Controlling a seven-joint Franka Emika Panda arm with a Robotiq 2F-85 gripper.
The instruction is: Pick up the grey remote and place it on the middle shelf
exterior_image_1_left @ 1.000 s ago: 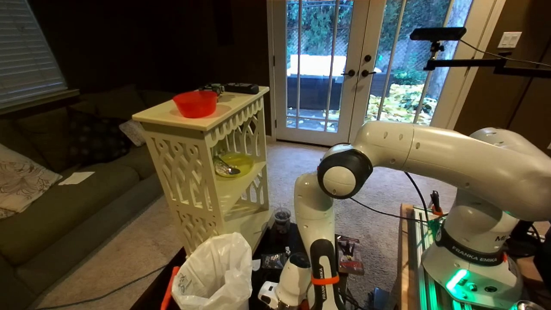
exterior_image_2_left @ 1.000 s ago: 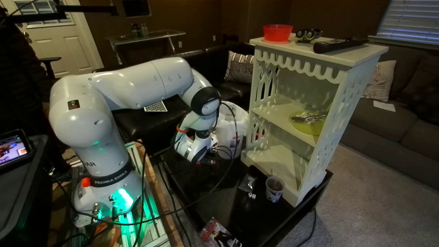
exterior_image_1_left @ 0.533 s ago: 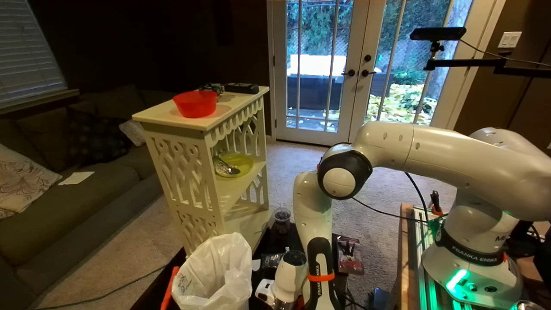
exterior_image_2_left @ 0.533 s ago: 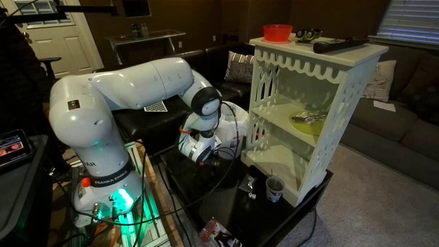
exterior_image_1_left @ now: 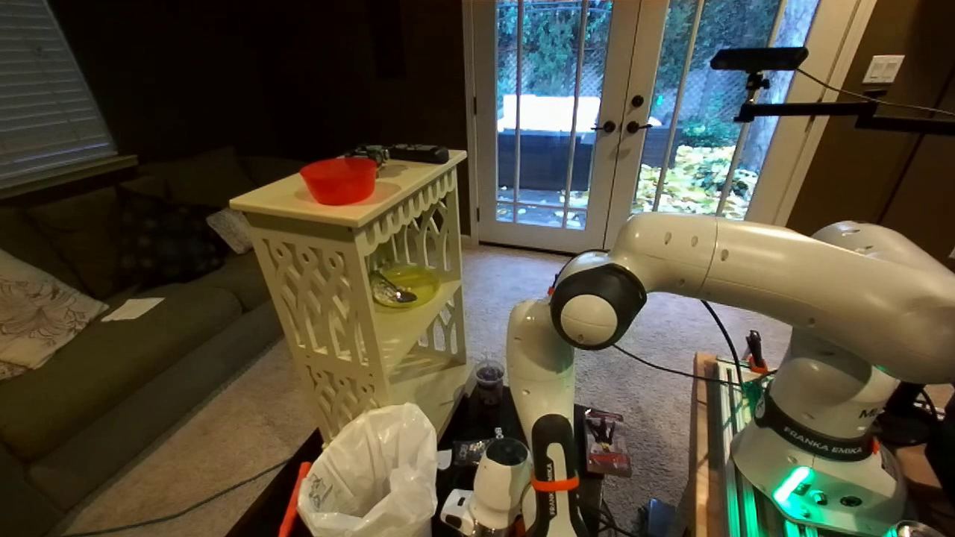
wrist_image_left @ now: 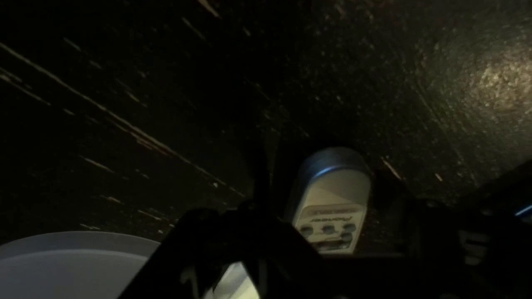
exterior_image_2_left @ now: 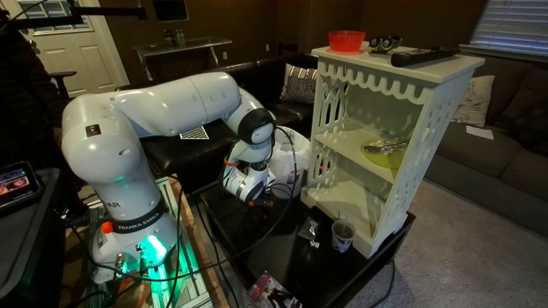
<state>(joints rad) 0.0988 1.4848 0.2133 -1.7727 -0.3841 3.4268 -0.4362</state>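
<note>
The grey remote (wrist_image_left: 332,195), with "Pioneer" lettering and dark round buttons, lies on the dark table in the wrist view. My gripper (wrist_image_left: 338,207) stands open around it, its dark fingers apart on either side; a gap shows on the remote's right. The gripper body hides the remote's lower part. In an exterior view my gripper (exterior_image_2_left: 263,203) is low over the table beside the bin, and the remote cannot be made out. The middle shelf (exterior_image_2_left: 338,139) of the cream-white unit shows in both exterior views (exterior_image_1_left: 403,328), with a yellow-green plate (exterior_image_2_left: 379,159) on its far part.
A white-bagged bin (exterior_image_1_left: 373,477) stands beside the gripper and the shelf unit. The unit's top board holds a red bowl (exterior_image_2_left: 346,41) and a black remote (exterior_image_2_left: 421,56). A cup (exterior_image_2_left: 343,235) and small packet (exterior_image_2_left: 309,228) lie on the dark table (exterior_image_2_left: 274,248).
The hand has shifted slightly toward the bin and shelf unit over the last second, with almost no movement in the last half second. The objects in the exterior views stay put.
</note>
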